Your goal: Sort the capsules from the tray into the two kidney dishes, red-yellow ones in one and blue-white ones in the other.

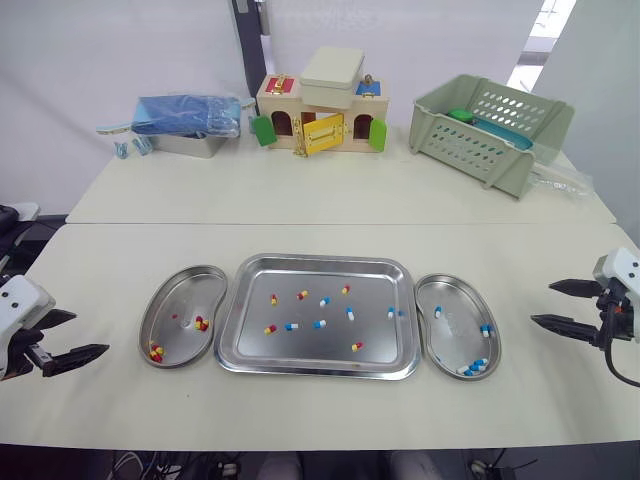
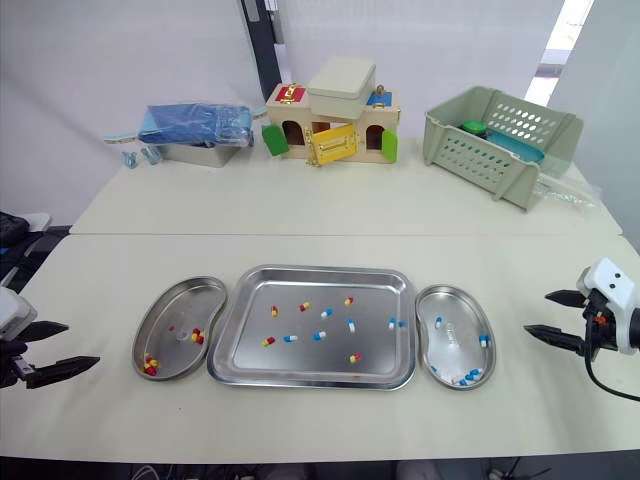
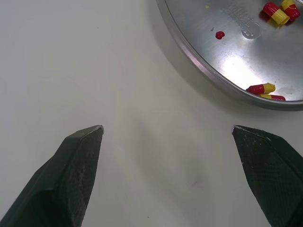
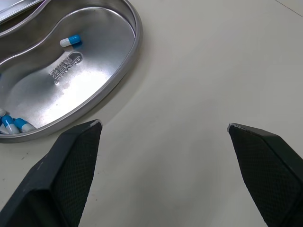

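Steel tray [image 1: 310,275] is holding mixed capsules [image 1: 292,326] between two kidney dishes [image 1: 178,298]; left gripper [image 1: 90,333] and right gripper [image 1: 541,303] are hovering outside them, fingers spread, gripping nothing.

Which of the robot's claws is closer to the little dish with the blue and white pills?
The right gripper. It sits open just outside the blue-white dish; the left gripper is far across the tray, beyond the red-yellow dish.
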Robot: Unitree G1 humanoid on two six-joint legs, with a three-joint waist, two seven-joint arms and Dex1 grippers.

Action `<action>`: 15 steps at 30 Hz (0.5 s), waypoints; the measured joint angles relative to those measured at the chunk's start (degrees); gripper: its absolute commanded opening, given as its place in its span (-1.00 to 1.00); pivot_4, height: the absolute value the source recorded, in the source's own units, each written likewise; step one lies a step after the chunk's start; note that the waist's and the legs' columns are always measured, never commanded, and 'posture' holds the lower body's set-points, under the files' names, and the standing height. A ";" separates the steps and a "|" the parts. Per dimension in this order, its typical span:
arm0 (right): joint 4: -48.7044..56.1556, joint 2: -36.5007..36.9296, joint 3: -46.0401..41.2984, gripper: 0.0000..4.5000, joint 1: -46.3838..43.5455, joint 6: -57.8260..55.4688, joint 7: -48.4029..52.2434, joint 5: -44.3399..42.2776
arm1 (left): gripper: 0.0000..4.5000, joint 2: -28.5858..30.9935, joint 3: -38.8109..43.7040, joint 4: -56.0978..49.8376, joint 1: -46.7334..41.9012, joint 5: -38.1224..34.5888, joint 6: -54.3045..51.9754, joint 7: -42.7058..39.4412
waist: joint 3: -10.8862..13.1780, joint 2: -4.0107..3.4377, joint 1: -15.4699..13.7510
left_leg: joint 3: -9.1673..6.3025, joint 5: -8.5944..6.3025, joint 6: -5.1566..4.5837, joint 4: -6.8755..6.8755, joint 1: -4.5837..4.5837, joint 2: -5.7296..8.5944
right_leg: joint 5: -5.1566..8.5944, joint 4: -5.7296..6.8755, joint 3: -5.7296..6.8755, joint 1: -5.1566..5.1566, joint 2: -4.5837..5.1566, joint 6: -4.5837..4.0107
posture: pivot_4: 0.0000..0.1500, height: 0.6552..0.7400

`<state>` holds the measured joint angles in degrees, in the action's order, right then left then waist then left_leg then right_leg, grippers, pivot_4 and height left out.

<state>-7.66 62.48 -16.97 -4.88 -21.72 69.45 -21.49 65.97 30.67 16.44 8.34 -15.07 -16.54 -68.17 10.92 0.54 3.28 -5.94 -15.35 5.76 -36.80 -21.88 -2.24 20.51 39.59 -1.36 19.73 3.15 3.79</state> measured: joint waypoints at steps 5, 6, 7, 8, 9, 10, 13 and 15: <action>0.00 0.00 0.00 1.00 0.32 0.02 0.26 0.00 | 1.00 0.00 0.00 0.57 0.02 0.02 0.81 -0.06 | 0.00 0.00 0.00 | 0.01 0.00 0.00 0.00 0.00 0.00 | 0.00 0.00 0.00 0.00 0.00 0.00 | 1.00 1.00; 0.00 0.00 0.00 1.00 0.53 0.02 0.28 0.00 | 1.00 0.00 0.00 0.86 0.05 0.03 0.87 -0.08 | 0.00 0.00 0.00 | 0.01 0.00 0.00 0.00 0.00 0.00 | 0.00 0.00 0.00 0.00 0.00 0.00 | 1.00 1.00; 0.00 0.00 -0.03 1.00 0.82 0.02 0.32 -0.01 | 1.00 0.00 0.00 1.15 0.10 0.04 0.95 -0.10 | 0.00 0.00 0.00 | 0.01 0.00 0.00 0.00 0.00 0.00 | 0.00 0.00 0.00 0.01 0.00 0.00 | 1.00 1.00; 0.02 0.00 -0.15 1.00 1.27 0.02 0.43 -0.06 | 1.00 0.00 0.00 1.36 0.25 0.04 1.07 -0.18 | 0.00 0.00 0.00 | 0.01 0.00 0.00 0.00 0.00 0.00 | 0.00 0.00 -0.01 0.01 0.00 0.00 | 1.00 1.00; 0.05 0.00 -0.37 1.00 1.58 0.02 0.52 -0.10 | 1.00 0.00 0.00 1.48 0.33 0.05 1.18 -0.25 | 0.00 0.00 0.00 | 0.02 0.00 0.00 0.00 0.00 0.00 | 0.00 0.01 -0.01 0.01 0.00 0.00 | 1.00 1.00; 0.27 0.00 -0.94 1.00 1.97 0.02 0.73 -0.26 | 1.00 0.02 0.00 1.69 0.34 0.06 1.52 -0.36 | 0.00 0.00 -0.01 | 0.02 0.00 0.00 0.00 0.00 0.00 | 0.00 0.01 -0.01 0.01 0.00 0.00 | 1.00 1.00; 2.42 -0.46 -4.13 1.00 3.86 0.10 1.79 -2.50 | 1.00 0.31 0.01 2.41 0.34 0.08 2.15 -1.23 | 0.00 0.01 -0.02 | 0.03 0.00 0.00 0.01 0.00 -0.02 | 0.00 0.01 -0.01 0.01 -0.01 0.00 | 1.00 1.00; 5.40 -2.13 -6.97 1.00 5.98 0.16 2.70 -4.81 | 1.00 0.45 0.01 2.52 0.34 0.15 2.48 -1.61 | -0.01 0.02 -0.05 | 0.03 0.00 0.00 0.01 0.00 -0.03 | 0.00 0.01 0.00 0.01 -0.02 0.00 | 1.00 1.00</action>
<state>-2.26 60.36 -23.94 1.11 -21.56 72.14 -26.30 66.42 30.68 18.96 8.68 -14.92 -14.05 -69.77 10.91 0.56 3.23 -5.91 -15.35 5.76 -36.78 -21.89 -2.27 20.51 39.60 -1.36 19.74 3.13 3.79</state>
